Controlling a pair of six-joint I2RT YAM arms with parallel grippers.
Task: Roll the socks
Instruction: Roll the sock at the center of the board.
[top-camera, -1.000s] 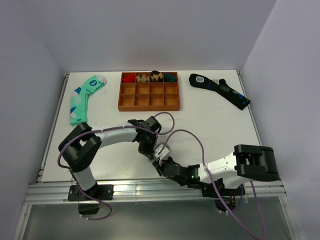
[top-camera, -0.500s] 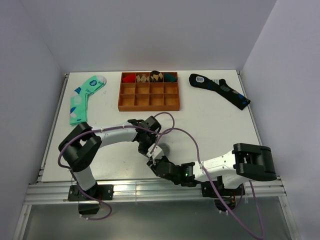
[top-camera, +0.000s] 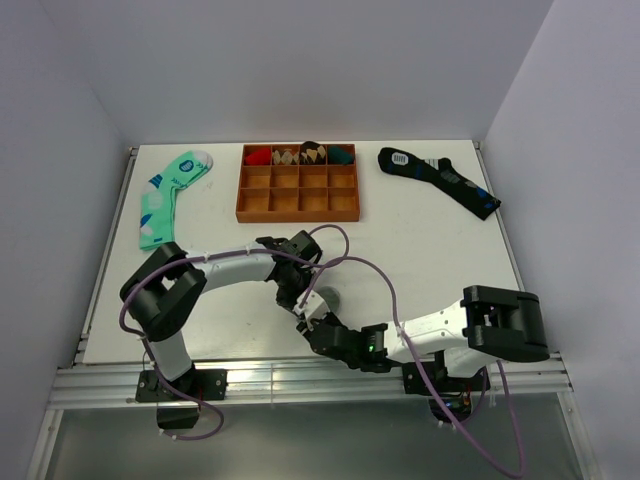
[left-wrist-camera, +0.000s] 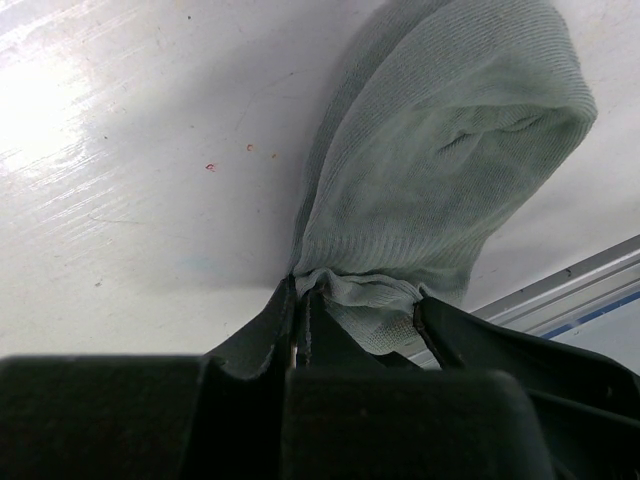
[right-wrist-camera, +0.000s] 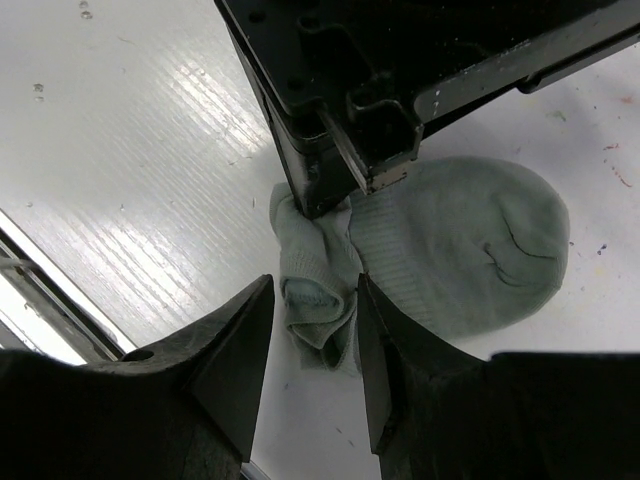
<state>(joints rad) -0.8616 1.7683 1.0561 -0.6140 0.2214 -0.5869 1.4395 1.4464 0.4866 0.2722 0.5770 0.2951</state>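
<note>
Broadly, one white table carries one brown compartment tray at the back, one long navy sock to its right and one mint patterned sock to its left. The socks, plain light-grey ribbed knit with a rounded toe, lie flat near the front edge. The left gripper is clamped on their cuff. The right gripper straddles the bunched cuff end, but I cannot tell whether it presses on it.

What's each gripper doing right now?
Left gripper: closed on the cuff of the socks.
Right gripper: jaws either side of the socks' bunched end; grip cannot be told.
</note>
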